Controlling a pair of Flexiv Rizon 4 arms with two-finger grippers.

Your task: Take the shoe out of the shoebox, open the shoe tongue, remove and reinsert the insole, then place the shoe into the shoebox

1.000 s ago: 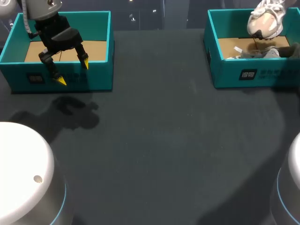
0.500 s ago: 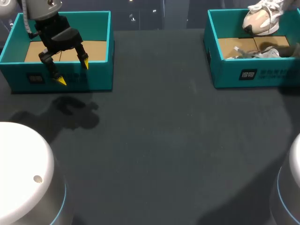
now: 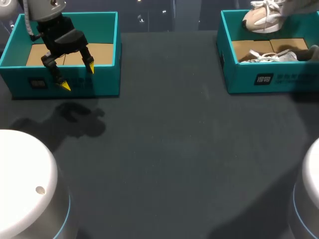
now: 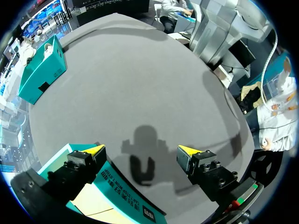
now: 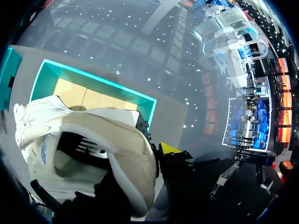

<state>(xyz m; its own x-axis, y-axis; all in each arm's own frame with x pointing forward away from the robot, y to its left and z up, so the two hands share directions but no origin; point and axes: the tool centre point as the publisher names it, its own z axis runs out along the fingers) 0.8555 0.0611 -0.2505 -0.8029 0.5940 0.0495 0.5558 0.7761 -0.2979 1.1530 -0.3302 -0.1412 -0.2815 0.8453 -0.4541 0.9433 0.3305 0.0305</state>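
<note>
Shoe point(image 3: 263, 19): held aloft over the far wall of the shoebox point(image 3: 259, 75), at 1 o'clock on the table point(image 3: 174, 149).
Right gripper point(image 5: 156, 150): clamped on the shoe's heel collar; only one yellow tip is seen.
Second shoe point(image 3: 271, 56): laid inside the shoebox.
Left gripper point(image 3: 78, 76): spread wide, nothing held, hung over the teal box point(image 3: 104, 82) at 10 o'clock.

One tabletop point(image 3: 174, 159), two teal shoeboxes point(image 3: 99, 84) point(image 3: 299, 79), two items of footwear: a raised shoe point(image 3: 261, 17) and a boxed shoe point(image 3: 279, 56).
</note>
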